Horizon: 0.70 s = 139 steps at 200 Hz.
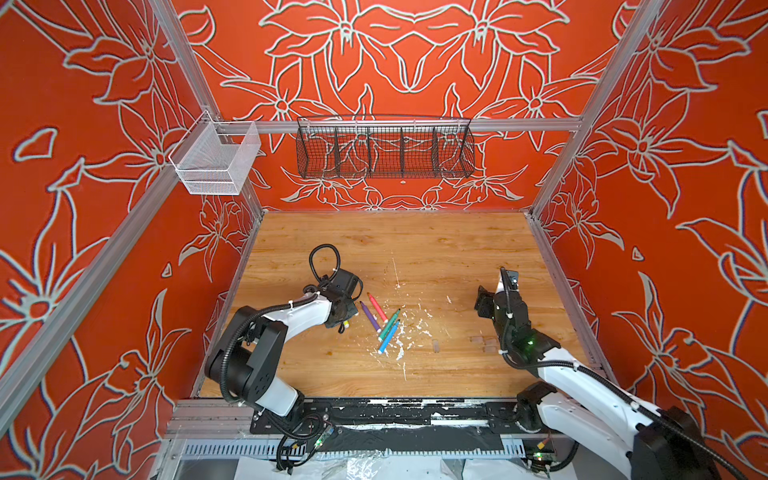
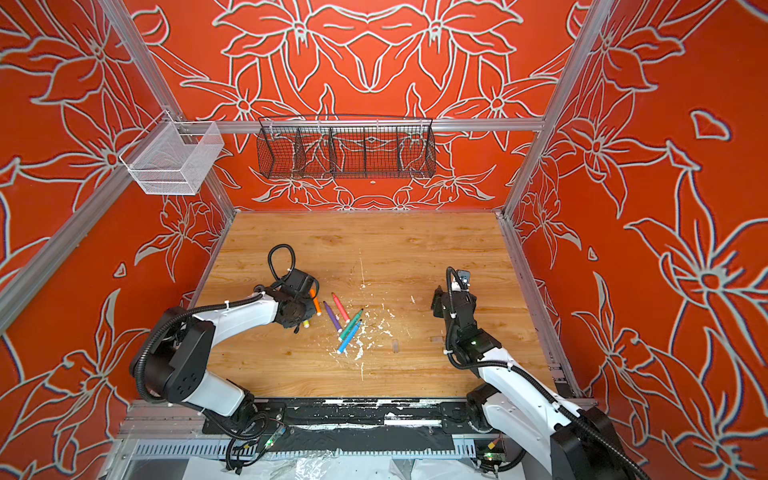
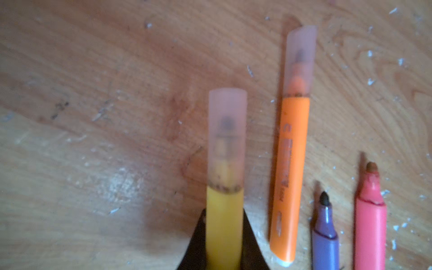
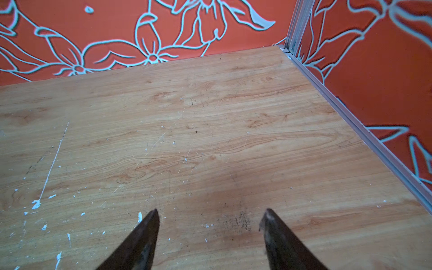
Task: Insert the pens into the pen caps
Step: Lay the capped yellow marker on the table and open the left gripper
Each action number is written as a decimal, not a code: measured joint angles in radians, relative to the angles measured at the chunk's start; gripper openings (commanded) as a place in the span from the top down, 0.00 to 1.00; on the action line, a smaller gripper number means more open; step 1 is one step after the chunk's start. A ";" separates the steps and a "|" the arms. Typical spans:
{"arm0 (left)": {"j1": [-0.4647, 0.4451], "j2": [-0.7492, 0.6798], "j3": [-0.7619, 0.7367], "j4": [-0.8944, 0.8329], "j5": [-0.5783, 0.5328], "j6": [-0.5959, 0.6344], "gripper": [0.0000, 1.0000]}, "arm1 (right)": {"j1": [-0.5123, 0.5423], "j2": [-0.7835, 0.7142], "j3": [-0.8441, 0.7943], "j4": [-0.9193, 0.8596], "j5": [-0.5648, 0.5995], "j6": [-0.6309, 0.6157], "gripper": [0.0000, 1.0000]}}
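Left wrist view: the left gripper (image 3: pixel 223 218) is found clamped on the body of the yellow pen (image 3: pixel 224 233), whose tip is covered by a clear cap (image 3: pixel 227 131). Whether that cap is pressed fully home cannot be told, as the picture is blurred. Just beside it on the table (image 3: pixel 93 70) the orange pen (image 3: pixel 291 175) lies capped. The purple pen (image 3: pixel 325 236) and pink pen (image 3: pixel 370 222) lie next to it with tips bare.

In a top view the green pen (image 1: pixel 390 320) and blue pen (image 1: pixel 388 337) are seen lying against each other among white flecks (image 1: pixel 401 353). Loose pen caps (image 1: pixel 435 345) lie well apart from the pens, close by the right arm. The right gripper (image 4: pixel 209 217) is held with jaws apart and empty over bare wood.

Risks, as judged:
- If the yellow pen is released carelessly, it may roll into the orange pen.
- A half-seated cap may be shaken off.
- The clear caps are faint against the wood, so a grasp may be misplaced or a fleck mistaken for a cap.
- The touching pens may be scattered when one is lifted.
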 measured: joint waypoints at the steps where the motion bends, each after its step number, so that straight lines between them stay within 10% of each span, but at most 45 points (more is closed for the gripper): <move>1: 0.002 0.002 0.002 0.001 0.001 0.002 0.94 | 0.000 0.000 0.000 0.000 0.000 0.000 0.28; 139: 0.080 0.100 0.105 0.027 0.115 0.108 0.75 | 0.000 0.000 0.000 0.000 -0.010 0.000 0.28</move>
